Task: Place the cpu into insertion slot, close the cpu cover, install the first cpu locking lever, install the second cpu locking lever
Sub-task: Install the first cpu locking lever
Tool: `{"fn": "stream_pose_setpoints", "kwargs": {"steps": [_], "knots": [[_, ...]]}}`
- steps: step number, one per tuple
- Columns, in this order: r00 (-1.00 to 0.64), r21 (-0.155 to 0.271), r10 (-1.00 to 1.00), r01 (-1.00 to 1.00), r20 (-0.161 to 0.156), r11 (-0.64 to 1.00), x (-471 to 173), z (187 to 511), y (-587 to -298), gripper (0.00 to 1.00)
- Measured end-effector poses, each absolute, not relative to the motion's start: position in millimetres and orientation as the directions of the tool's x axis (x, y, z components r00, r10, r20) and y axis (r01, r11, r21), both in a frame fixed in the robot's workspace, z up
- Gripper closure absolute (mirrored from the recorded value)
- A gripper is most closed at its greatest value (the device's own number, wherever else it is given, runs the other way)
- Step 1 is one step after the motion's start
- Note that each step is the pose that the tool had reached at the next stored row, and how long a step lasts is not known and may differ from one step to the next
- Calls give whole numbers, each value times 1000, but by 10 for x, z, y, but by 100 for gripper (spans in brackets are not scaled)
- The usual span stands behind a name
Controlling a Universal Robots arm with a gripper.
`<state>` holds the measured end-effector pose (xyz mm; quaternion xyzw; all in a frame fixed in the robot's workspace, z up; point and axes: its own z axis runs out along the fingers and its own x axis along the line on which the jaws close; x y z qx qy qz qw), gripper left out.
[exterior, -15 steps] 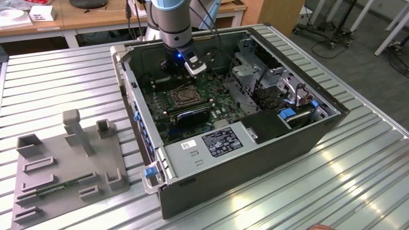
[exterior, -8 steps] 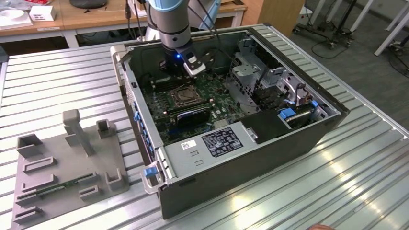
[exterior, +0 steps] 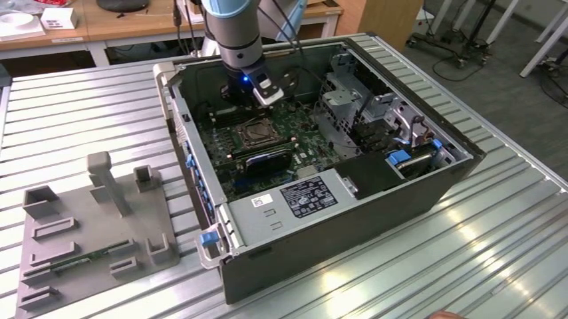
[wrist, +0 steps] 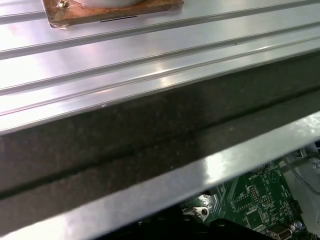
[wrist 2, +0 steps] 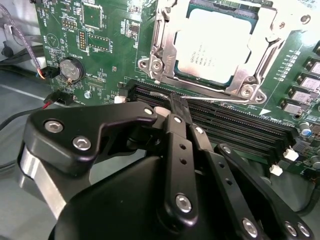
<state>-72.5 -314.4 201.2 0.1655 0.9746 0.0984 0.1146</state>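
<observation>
Cpu (wrist 2: pixel 214 46) seated in the socket on the green motherboard (wrist 2: pixel 107 47), cpu cover (wrist 2: pixel 165 40) closed down around it. Just beside, over the dark memory slots (wrist 2: pixel 240 130), gripper (wrist 2: pixel 181 100) pinched shut next to a thin silvery locking lever (wrist 2: pixel 215 99). Risky here: could slip off the thin wire and spring back, or scrape the slots.

The board (wrist 2: pixel 115 45) inside the computer is bright green with tiny white marks. The cpu (wrist 2: pixel 215 45) has a pale silver top, and the cpu cover (wrist 2: pixel 167 55) around it is shiny silver. The gripper (wrist 2: pixel 182 112) is black with small silver screws. The case (exterior: pixel 355 219) is dark grey. The table (exterior: pixel 80 113) is silver with long stripes.
</observation>
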Motion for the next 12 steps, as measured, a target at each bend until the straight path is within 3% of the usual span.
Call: {"fn": "stream_pose_setpoints", "kwargs": {"steps": [12], "knots": [[-915, 234, 345, 296, -207, 926, -739, 1964, -3144, 90]]}}
